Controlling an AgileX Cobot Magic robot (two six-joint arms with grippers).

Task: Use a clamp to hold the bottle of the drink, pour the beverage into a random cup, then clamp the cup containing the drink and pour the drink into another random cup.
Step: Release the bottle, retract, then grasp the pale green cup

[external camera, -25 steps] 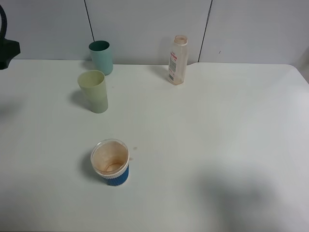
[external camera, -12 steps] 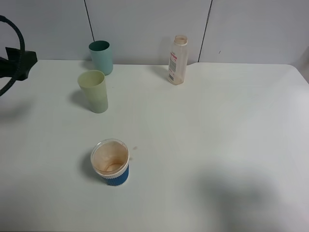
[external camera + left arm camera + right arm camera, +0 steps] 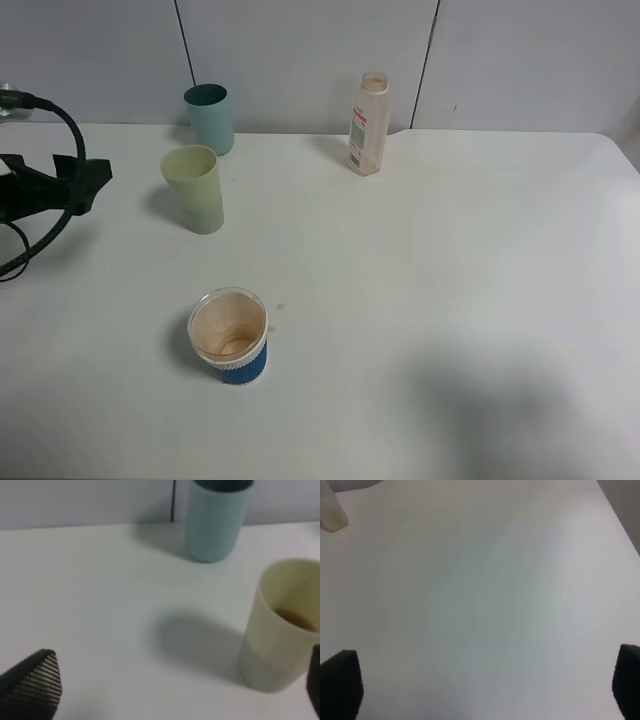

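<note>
The pale yellow-green cup containing the drink (image 3: pixel 195 190) stands at the table's left; brown beverage (image 3: pixel 295 620) shows inside that cup (image 3: pixel 277 640). Behind it is the teal cup (image 3: pixel 210 118) (image 3: pixel 217 522). The capless bottle (image 3: pixel 368 125) stands at the back centre, and only its base (image 3: pixel 331 515) shows in the right wrist view. My left gripper (image 3: pixel 95 180) (image 3: pixel 172 690) is open, left of the yellow-green cup and apart from it. The right gripper (image 3: pixel 484 685) is open over bare table and is outside the exterior view.
A short stained cup with a blue ribbed sleeve (image 3: pixel 230 335) stands near the front, left of centre. The white table (image 3: pixel 450 280) meets a grey panelled wall at the back. A soft shadow lies on the table's front right.
My left arm has come in from the left edge and moved right, toward the yellow-green cup. The cups and the bottle have not moved.
</note>
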